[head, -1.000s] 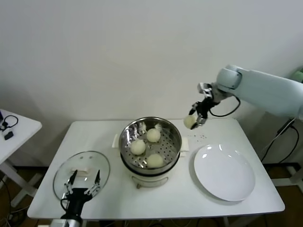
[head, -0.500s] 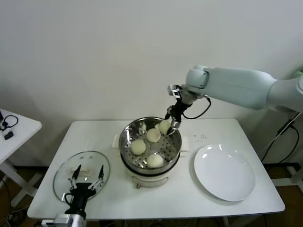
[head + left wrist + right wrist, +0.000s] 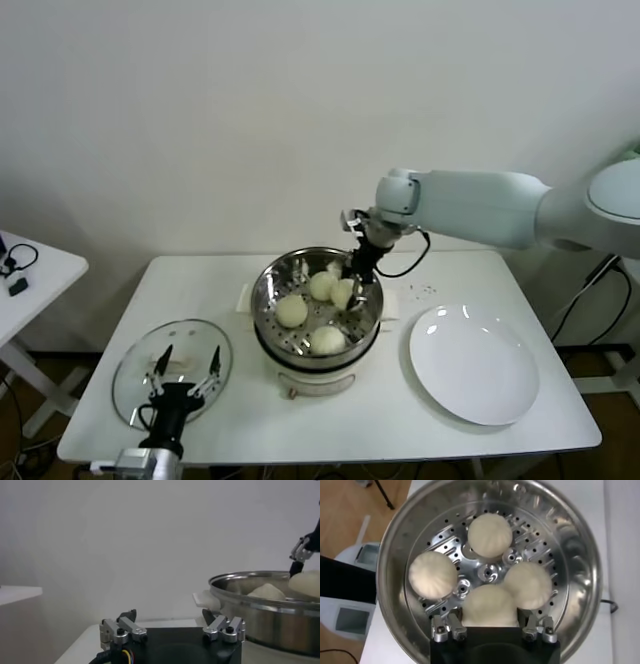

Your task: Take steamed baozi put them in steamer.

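Note:
The steamer (image 3: 266,290) stands mid-table with three baozi on its perforated floor (image 3: 321,285) (image 3: 291,310) (image 3: 328,340). My right gripper (image 3: 348,285) reaches down into the steamer at its back right and is shut on a fourth baozi (image 3: 343,294). In the right wrist view that baozi (image 3: 489,605) sits between the fingers, just above the floor and next to the other three (image 3: 490,535) (image 3: 433,575) (image 3: 527,585), inside the steamer's wall (image 3: 390,555). My left gripper (image 3: 182,375) is open and empty over the glass lid.
A round glass lid (image 3: 135,365) lies at the front left. A flat white plate (image 3: 475,365) lies to the right of the steamer. A small white side table (image 3: 30,275) stands at the far left. The left wrist view shows the steamer's rim (image 3: 260,587).
My right gripper has carried the baozi from the right of the steamer leftward and down into it. The left gripper has shifted only slightly over the lid.

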{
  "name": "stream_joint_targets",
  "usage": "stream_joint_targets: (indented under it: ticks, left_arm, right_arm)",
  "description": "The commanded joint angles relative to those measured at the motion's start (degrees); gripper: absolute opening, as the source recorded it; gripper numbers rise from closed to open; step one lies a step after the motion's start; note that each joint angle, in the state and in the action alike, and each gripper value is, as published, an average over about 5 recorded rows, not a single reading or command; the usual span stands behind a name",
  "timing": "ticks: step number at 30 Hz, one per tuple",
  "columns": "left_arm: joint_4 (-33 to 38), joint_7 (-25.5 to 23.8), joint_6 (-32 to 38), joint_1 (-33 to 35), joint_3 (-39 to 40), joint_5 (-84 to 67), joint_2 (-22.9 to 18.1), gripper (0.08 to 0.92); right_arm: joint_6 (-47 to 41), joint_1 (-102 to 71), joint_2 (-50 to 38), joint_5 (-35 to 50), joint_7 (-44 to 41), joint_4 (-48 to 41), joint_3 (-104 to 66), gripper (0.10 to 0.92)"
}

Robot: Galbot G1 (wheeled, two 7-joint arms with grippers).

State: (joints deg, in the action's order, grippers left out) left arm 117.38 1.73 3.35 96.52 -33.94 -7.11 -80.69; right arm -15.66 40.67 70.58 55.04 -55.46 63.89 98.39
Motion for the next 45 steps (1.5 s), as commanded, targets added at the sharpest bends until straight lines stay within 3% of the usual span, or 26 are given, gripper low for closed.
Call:
stream_joint_targets:
  ticks: [1, 25, 33, 45]
  left_arm:
    - [-0.30, 0.04, -0.12, -0.14, 0.06, 0.19, 0.23, 0.823]
    - [-0.27, 0.15, -0.51, -0.23, 0.72, 1.51, -0.03, 0.823]
    - [-0.30, 0.23, -0.51, -0.27, 1.21, 1.99, -0.21, 0.823]
    - [-0.06, 0.84, -0.83, -0.89, 1.84, 2.70, -0.48, 0.823]
  right_arm:
    - [0.05, -1.99, 0.83, -1.53, 0.28, -0.84, 0.61, 0.696]
    - [0.59, -2.72, -1.11, -3.69, 0.64, 0.16, 0.13, 0.697]
    - [0.94, -2.34, -1.01, -3.51, 0.62, -0.08, -0.24, 0.807]
    - [1.98, 2.33, -2.04, 0.33, -0.50, 0.85, -1.76, 0.823]
